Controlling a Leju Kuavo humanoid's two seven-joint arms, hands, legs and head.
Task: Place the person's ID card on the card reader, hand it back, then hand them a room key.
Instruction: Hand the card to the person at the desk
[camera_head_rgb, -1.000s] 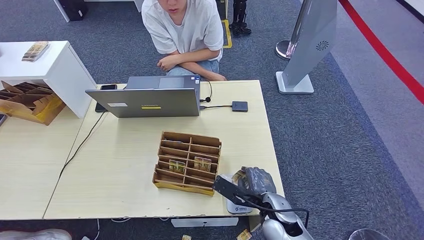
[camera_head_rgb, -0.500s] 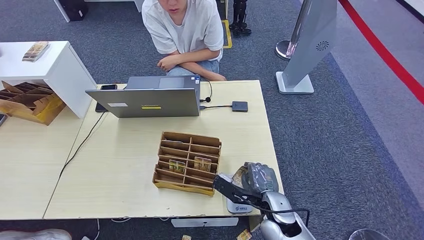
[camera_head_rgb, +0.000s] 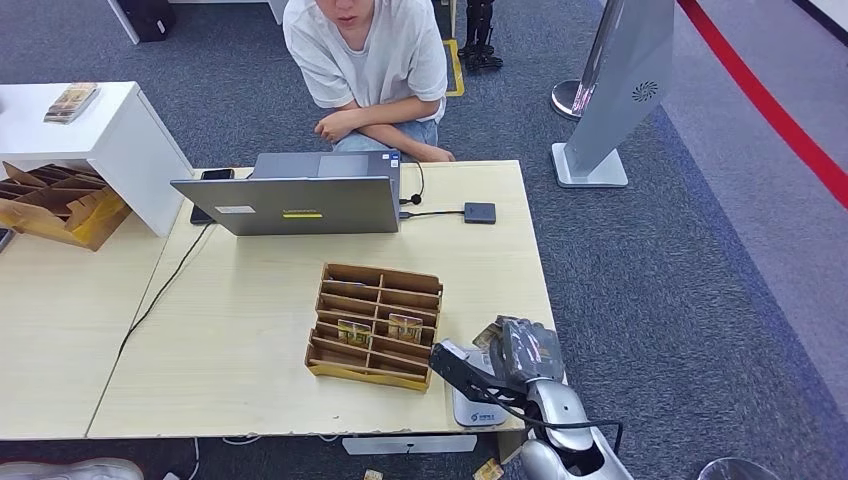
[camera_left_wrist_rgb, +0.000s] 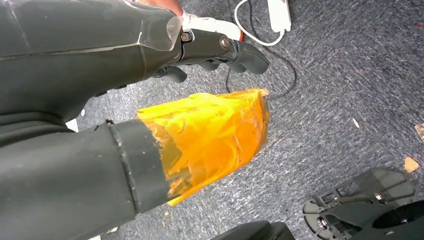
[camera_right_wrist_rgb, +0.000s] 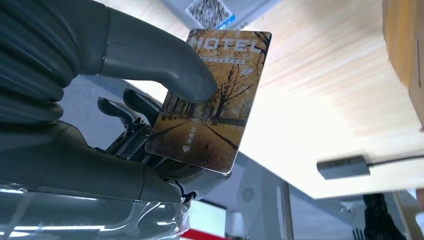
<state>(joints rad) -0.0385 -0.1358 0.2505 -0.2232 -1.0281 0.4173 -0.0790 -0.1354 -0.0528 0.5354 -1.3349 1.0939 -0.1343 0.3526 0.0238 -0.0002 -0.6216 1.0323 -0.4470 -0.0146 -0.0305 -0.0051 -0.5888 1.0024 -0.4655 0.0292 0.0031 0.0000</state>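
My right hand (camera_head_rgb: 525, 352) hovers over the table's near right corner, just above the white card reader (camera_head_rgb: 476, 405). It pinches a brown card printed HOTEL (camera_right_wrist_rgb: 210, 110) between the thumb and fingers; the card's corner (camera_head_rgb: 486, 336) pokes out on the side towards the wooden tray. The reader's QR label (camera_right_wrist_rgb: 220, 10) lies beyond the card. The person (camera_head_rgb: 365, 70) sits at the far side with arms folded on the table edge. My left hand (camera_left_wrist_rgb: 190, 135), its thumb wrapped in orange tape, hangs over the carpet holding nothing.
A wooden divided tray (camera_head_rgb: 375, 270) in mid-table holds two cards (camera_head_rgb: 352, 331). A grey laptop (camera_head_rgb: 300, 195) and a small dark box (camera_head_rgb: 479, 212) on a cable stand at the far edge. The table's right edge (camera_head_rgb: 545, 300) is close to my right hand.
My right hand has moved a little to the right and away from me with the card, still over the reader. The person has not moved.
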